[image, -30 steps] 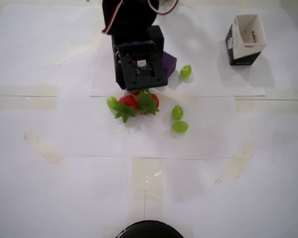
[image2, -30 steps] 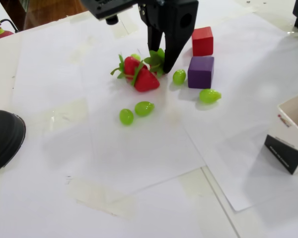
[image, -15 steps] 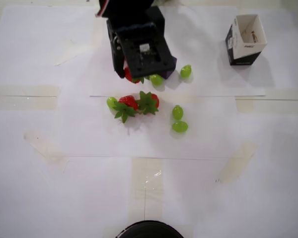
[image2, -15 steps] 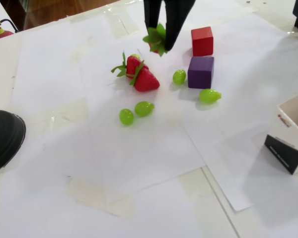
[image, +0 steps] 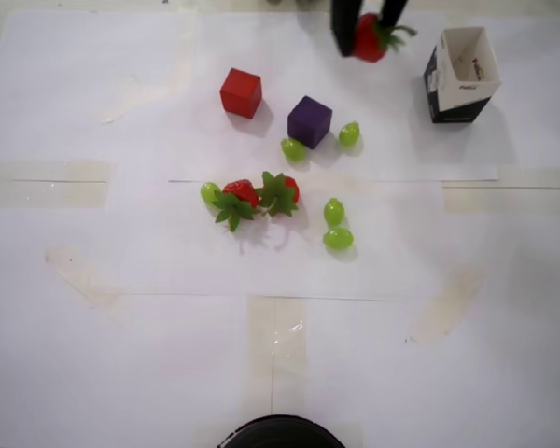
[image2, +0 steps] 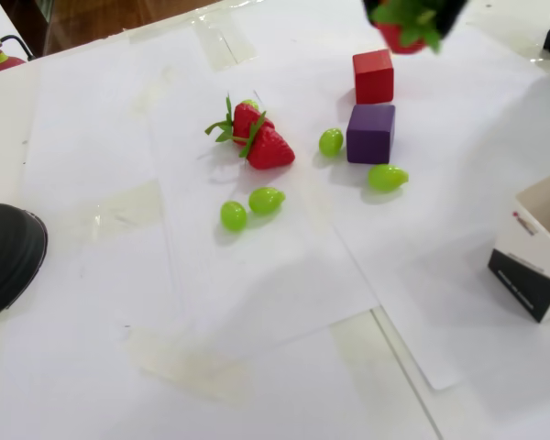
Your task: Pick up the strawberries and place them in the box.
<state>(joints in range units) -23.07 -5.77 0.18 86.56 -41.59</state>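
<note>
Near edge of overhead view: dark round object (image: 280, 432) at the bottom, partly cut off. White paper-covered table (image: 121, 355) with tape patches.

Mid-table: two strawberries (image: 259, 195) lie touching each other, leafy tops pointing down in the overhead view. One green grape (image: 210, 192) touches their left side. Two more grapes (image: 336, 225) sit just to the right, stacked close together.

Further up: purple cube (image: 309, 121) with a grape (image: 294, 148) at its lower left and another grape (image: 349, 133) to its right. Red cube (image: 241, 92) stands apart, up and left of the purple one.

Far edge: gripper (image: 368, 30) pinching the third strawberry (image: 370, 37), raised off the table, just left of the box (image: 461, 75). Box is upright, open; looks empty, but the interior is only partly visible. In the fixed view the gripper is mostly cropped at the top edge; only the held strawberry (image2: 401, 27) is clear.
</note>
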